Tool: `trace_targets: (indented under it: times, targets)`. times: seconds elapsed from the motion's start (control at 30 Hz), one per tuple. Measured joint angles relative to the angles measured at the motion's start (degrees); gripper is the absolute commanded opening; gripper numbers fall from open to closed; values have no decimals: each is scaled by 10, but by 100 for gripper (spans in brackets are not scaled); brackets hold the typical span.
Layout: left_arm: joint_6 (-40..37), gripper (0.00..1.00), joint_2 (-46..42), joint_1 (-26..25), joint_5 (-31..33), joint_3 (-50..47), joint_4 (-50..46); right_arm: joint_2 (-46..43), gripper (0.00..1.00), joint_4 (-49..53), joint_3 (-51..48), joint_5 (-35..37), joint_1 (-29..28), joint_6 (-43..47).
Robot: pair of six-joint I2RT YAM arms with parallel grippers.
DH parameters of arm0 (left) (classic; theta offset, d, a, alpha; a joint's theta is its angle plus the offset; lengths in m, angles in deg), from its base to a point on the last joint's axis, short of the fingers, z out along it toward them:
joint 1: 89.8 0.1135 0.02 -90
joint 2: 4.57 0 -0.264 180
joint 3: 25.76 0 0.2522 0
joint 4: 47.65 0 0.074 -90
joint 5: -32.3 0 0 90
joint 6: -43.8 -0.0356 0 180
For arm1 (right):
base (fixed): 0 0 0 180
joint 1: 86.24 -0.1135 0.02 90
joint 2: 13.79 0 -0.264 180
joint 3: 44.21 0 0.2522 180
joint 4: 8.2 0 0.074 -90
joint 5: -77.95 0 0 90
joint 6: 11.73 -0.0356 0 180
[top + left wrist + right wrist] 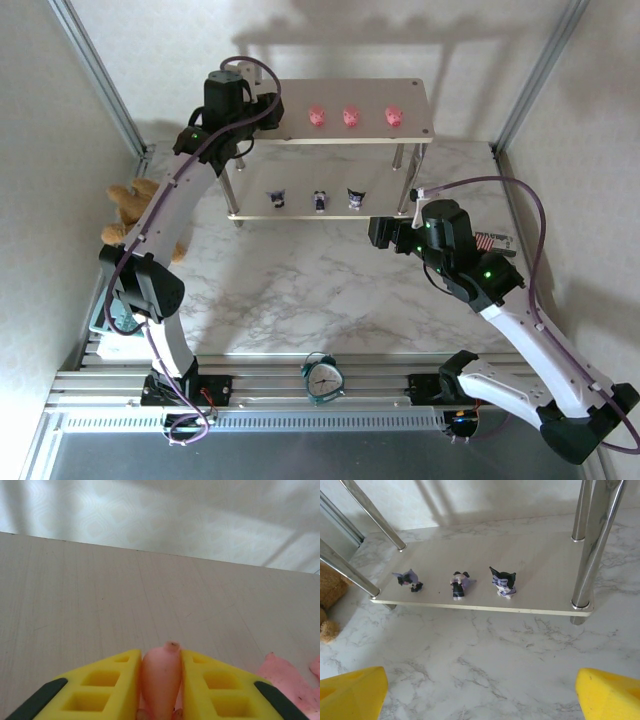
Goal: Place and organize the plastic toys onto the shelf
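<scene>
Left wrist: clamping a pink pig (160, 680) in the left hand (160, 652) over the shelf (100, 605); with the right hand (480, 685) apart, purple toys (458, 584) ahead.

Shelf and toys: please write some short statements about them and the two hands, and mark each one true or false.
1. Three pink toys stand on the top board of the shelf. True.
2. The left hand is empty. False: it is shut on a pink toy.
3. Three purple-and-white toys stand on the lower board. True.
4. The right hand holds a purple toy. False: it is open and empty, above the table.
5. The alarm clock is on the shelf. False: it stands at the near edge, between the arm bases.
</scene>
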Motion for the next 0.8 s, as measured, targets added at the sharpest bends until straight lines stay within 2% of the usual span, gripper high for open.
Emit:
trace_targets:
  times: [0.27, 0.8]
  targets:
    - [1, 37, 0, 0, 2, 2, 0, -1, 97, 0, 0, 0, 0, 0]
    - [5, 46, 0, 0, 3, 2, -1, -1, 97, 0, 0, 3, 0, 2]
